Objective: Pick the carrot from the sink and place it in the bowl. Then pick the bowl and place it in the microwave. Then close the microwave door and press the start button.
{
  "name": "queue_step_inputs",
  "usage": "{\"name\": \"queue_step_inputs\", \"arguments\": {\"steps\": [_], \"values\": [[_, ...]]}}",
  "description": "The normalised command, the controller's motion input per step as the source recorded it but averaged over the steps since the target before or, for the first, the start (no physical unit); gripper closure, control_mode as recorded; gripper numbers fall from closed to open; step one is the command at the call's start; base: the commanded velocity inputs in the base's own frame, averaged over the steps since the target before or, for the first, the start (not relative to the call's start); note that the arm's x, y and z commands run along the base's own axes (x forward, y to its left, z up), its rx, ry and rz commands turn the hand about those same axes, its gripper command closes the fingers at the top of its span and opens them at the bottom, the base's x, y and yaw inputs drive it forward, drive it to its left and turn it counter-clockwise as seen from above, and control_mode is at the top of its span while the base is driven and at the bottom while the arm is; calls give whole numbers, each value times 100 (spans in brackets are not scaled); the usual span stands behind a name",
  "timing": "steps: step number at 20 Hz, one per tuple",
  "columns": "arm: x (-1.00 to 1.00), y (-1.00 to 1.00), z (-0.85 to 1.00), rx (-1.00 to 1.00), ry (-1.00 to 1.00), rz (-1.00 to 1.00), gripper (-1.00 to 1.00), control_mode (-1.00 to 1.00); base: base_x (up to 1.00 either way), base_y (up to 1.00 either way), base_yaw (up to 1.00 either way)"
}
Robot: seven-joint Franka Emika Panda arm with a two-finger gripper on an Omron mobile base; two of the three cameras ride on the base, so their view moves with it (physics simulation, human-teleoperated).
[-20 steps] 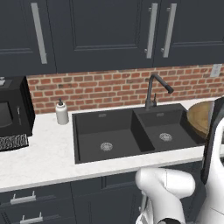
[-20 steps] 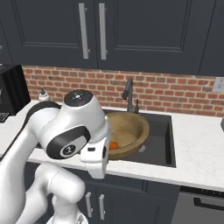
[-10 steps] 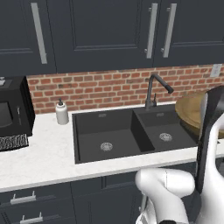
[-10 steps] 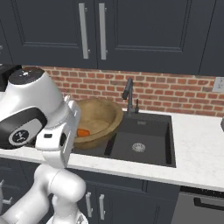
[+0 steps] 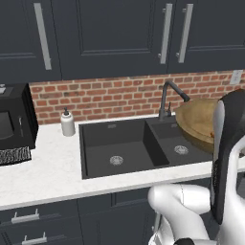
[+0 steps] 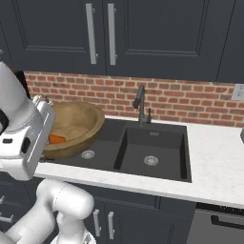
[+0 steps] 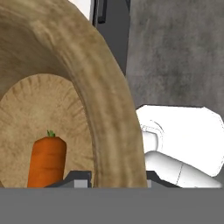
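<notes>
- Carrying the bowl (image 6: 74, 127) by its rim, my gripper (image 7: 113, 177) clamps the wall.
- I judge tilting could spill the carrot (image 7: 46, 159) into the sink (image 6: 143, 155).

Dark navy upper cabinets (image 5: 110, 33) with silver bar handles (image 5: 42, 36), red brick backsplash (image 5: 115, 95), white marble tabletop (image 5: 52, 174), lower drawers (image 5: 38, 222), wall outlet (image 6: 238, 91)

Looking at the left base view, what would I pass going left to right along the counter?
Black appliance → soap bottle → sink → faucet → bowl.
</notes>
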Motion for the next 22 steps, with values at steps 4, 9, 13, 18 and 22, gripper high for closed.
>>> {"name": "queue_step_inputs", "arguments": {"steps": [4,9,13,18,22], "values": [[-16,28,12,0,-2,0,100,100,-11,22,0],[0,0,0,0,0,0,100,100,-30,2,0],[0,0,0,0,0,0,100,100,-11,-41,0],[0,0,0,0,0,0,100,100,-10,-85,-2],[0,0,0,0,0,0,100,100,-49,-100,-16]]}}
